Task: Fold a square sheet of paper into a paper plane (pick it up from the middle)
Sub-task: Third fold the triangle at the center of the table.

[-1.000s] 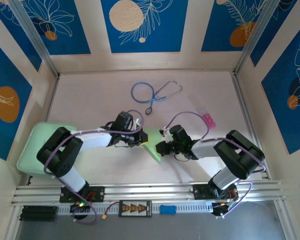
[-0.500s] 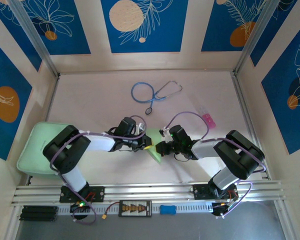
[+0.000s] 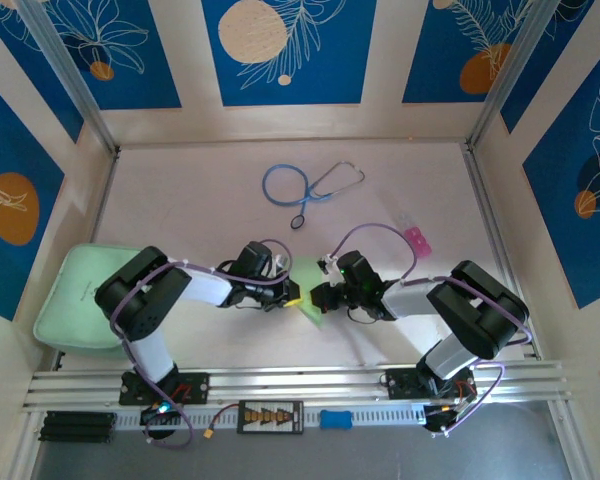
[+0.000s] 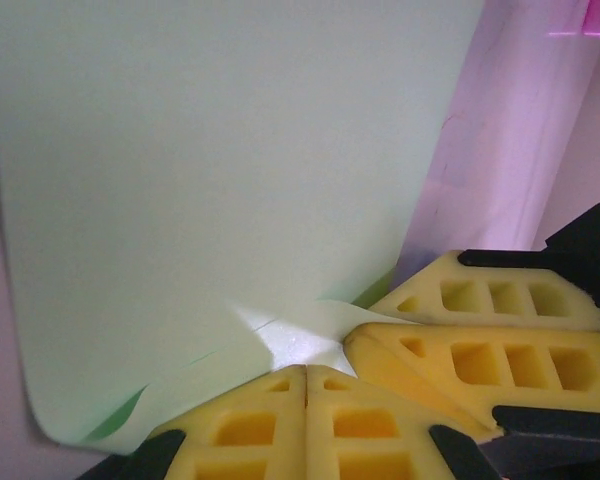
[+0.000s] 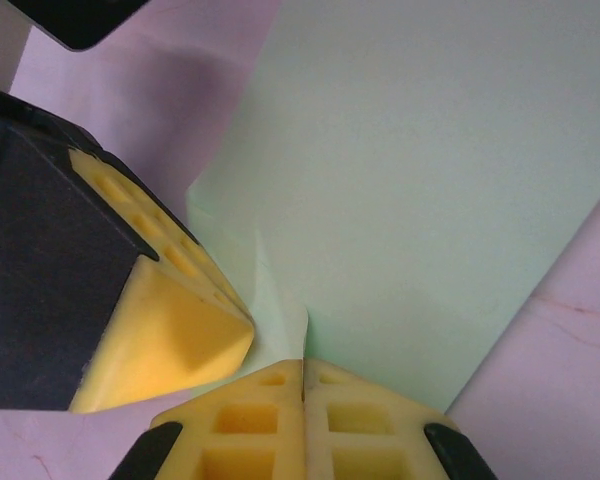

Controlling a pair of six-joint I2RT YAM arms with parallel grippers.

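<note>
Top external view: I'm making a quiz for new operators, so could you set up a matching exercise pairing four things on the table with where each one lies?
Things:
1. stethoscope
2. pink item
3. mint-green pad
4. sheet of paper

Places:
A. near left corner of the table, beside the left arm
B. pinched between the left gripper and the right gripper
C. far middle
D. right of centre, beyond the right arm

Pairs: 1-C; 2-D; 3-A; 4-B.
</note>
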